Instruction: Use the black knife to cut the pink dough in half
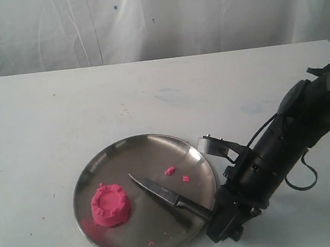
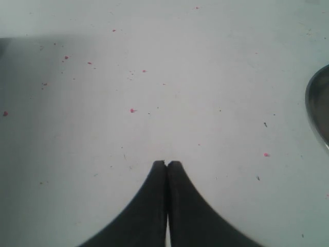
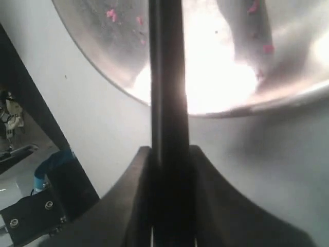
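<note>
The pink dough (image 1: 110, 205) is one round puck with a notched rim, sitting whole on the left part of the steel plate (image 1: 115, 157). The black knife (image 1: 160, 194) lies across the plate's middle, its tip pointing toward the plate's centre, a little right of the dough. My right gripper (image 1: 217, 218) is at the plate's right front rim, shut on the knife's handle (image 3: 167, 103), which runs straight out between the fingers (image 3: 138, 175). My left gripper (image 2: 167, 163) is shut and empty over bare table; the exterior view does not show it.
Small pink crumbs (image 1: 170, 171) lie on the plate right of the blade, and more specks (image 2: 132, 110) dot the table. The plate's rim (image 2: 314, 105) shows at the edge of the left wrist view. A white curtain (image 1: 154, 18) backs the table.
</note>
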### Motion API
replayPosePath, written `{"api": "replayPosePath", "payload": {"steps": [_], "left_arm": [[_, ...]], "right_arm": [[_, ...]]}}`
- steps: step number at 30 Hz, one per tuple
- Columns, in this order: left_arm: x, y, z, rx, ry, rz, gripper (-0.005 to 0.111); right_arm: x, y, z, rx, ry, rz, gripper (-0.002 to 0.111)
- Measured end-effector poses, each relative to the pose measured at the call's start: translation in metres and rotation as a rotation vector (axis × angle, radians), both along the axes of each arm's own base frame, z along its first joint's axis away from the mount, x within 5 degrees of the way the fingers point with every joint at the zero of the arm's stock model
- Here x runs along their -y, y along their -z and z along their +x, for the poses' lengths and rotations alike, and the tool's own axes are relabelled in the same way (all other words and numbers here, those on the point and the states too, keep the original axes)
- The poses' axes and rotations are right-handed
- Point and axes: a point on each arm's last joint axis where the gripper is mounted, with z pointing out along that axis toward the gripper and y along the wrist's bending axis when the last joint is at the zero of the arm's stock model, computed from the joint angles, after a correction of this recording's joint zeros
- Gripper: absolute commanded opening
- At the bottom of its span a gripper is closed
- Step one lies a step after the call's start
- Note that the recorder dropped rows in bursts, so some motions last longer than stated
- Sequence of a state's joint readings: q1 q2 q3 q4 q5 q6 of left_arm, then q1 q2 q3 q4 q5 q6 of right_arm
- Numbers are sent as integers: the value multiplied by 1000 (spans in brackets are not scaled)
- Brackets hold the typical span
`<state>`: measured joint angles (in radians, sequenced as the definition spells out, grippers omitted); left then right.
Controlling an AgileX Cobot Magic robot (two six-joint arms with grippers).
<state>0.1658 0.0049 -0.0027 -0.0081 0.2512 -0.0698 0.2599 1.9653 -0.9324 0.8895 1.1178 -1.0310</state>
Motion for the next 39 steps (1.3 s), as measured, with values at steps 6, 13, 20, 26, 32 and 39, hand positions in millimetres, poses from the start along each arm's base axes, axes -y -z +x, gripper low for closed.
{"api": "replayPosePath", "payload": {"steps": [6, 13, 20, 26, 32, 39], "left_arm": [[0, 0, 0, 0, 0, 0, 0], [0, 0, 0, 0, 0, 0, 0], [0, 0, 0, 0, 0, 0, 0], [1, -6, 2, 76, -15, -80, 0], [0, -22, 6, 286, -59, -237, 0], [-7, -50, 4, 598, -97, -204, 0]], "right_arm": [[0, -30, 1, 78, 20, 10, 0], [2, -74, -6, 214, 36, 43, 0], [9, -142, -25, 491, 79, 91, 0], [29, -182, -31, 936, 317, 36, 0], [33, -161, -26, 919, 377, -19, 0], [26, -150, -26, 812, 349, 25, 0]]}}
